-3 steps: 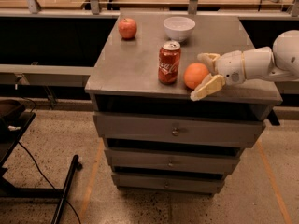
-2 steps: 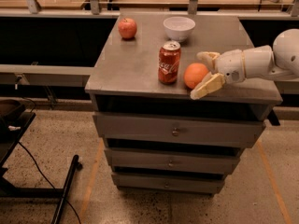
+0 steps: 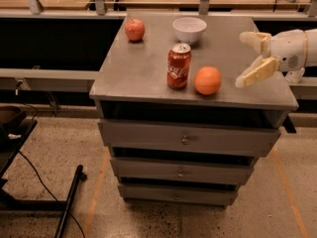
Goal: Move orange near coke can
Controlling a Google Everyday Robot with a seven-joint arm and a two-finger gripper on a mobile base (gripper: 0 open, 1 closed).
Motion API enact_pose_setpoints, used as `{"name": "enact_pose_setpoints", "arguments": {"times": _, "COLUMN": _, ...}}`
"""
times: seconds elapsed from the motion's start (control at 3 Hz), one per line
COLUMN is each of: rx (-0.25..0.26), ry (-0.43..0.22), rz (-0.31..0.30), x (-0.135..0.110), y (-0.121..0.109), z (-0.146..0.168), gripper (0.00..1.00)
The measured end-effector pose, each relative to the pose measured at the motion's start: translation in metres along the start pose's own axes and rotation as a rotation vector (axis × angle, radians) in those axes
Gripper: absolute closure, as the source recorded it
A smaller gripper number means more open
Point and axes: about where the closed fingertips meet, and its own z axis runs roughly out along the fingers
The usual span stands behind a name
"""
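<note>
The hand (image 3: 242, 59) hung wide open, holding nothing, over the right side of the table (image 3: 141, 71), apart from the orange (image 3: 207, 80). The orange sat just right of the can (image 3: 179, 66), near the front edge. An apple (image 3: 134, 29) and a bowl (image 3: 189, 29) stood farther back.
</note>
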Motion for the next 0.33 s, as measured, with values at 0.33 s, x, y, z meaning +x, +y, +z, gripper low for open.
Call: {"name": "enact_pose_setpoints", "arguments": {"times": 0.33, "rx": -0.001, "ry": -0.002, "rz": -0.011, "x": -0.0058, "y": 0.0006, "z": -0.0069, "gripper": 0.0}}
